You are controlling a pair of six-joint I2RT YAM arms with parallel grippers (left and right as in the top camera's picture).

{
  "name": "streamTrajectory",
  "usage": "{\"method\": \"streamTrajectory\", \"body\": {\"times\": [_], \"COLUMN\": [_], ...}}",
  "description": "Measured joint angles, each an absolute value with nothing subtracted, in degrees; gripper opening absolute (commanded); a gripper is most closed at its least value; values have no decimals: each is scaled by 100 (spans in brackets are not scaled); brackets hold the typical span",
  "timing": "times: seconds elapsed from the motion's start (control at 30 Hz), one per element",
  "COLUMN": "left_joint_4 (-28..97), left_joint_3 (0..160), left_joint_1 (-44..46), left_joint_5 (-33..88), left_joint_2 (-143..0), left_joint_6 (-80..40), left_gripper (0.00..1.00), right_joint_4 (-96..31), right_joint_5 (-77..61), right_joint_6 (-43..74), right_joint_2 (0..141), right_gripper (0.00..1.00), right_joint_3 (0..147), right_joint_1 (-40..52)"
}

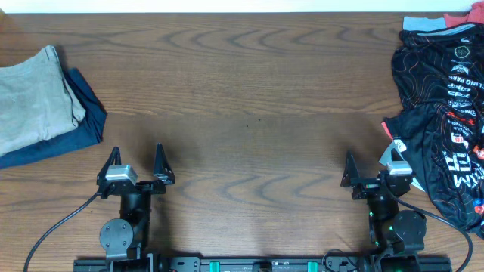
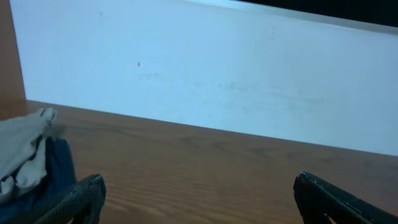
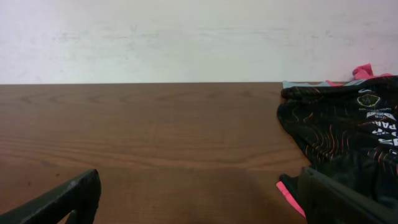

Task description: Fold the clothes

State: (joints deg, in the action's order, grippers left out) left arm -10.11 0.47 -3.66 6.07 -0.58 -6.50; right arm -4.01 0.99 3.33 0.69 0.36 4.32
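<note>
The khaki-beige shorts [image 1: 30, 98] lie folded at the far left of the table, on top of a dark navy garment [image 1: 79, 125]. In the left wrist view the shorts [image 2: 22, 152] show at the left edge. My left gripper [image 1: 137, 165] is open and empty near the front edge, to the right of the shorts and apart from them. My right gripper [image 1: 372, 170] is open and empty near the front right. In the wrist views the left jaws [image 2: 199, 199] and right jaws [image 3: 199, 199] are wide apart over bare wood.
A black jersey with red and white print [image 1: 446, 113] lies crumpled at the right edge, close to my right gripper, and also shows in the right wrist view [image 3: 348, 130]. A pink and pale blue cloth [image 1: 439, 23] lies behind it. The wooden table [image 1: 249, 91] stretches between the piles.
</note>
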Motion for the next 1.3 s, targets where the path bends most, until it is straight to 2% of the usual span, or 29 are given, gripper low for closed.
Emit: {"method": "streamTrajectory", "body": {"times": [0.23,1.3], "left_joint_4": [67,99], "left_joint_3": [64,78], "left_joint_1": [-366,-364], "left_joint_5": [576,563], "left_joint_2": [-73,-58], "left_joint_6": [-460,-440], "left_gripper": [98,98], "right_joint_4": [-388,-399], "right_joint_5": [99,89], "right_joint_6": [331,320], "right_joint_2": [69,69], "right_gripper": [99,99], "right_joint_3": [36,38], "right_joint_1": [432,432]}}
